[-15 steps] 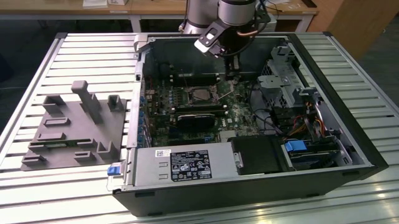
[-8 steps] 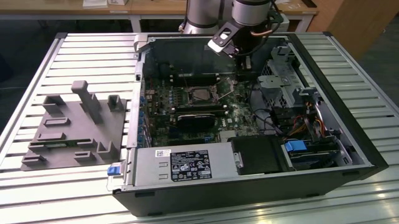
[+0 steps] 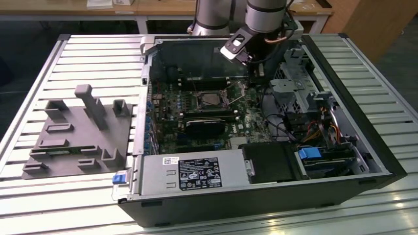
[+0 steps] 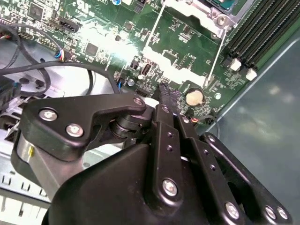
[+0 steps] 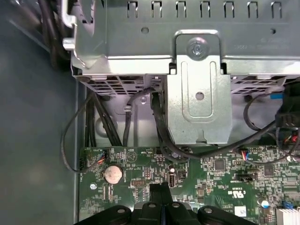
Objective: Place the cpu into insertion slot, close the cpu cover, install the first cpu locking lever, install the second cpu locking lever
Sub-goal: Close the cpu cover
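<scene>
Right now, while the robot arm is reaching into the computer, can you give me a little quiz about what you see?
1. True or false: the small flat silver-grey square cpu lies on the grey plastic slotted fixture outside the black metal computer case.
2. Which round thing sits on the green circuit board near the black gripper in both wrist views? A: a silver coin battery. B: a red button. C: a yellow wheel.
3. Fill in: in the exterior view, the fixture stands on the case's ____ side.
Key: 1 false, the cpu sits on the board inside the case; 2 A; 3 the exterior view's left.

Glare whitens the circuit board (image 4: 108,44) (deep shadows elsewhere).
</scene>
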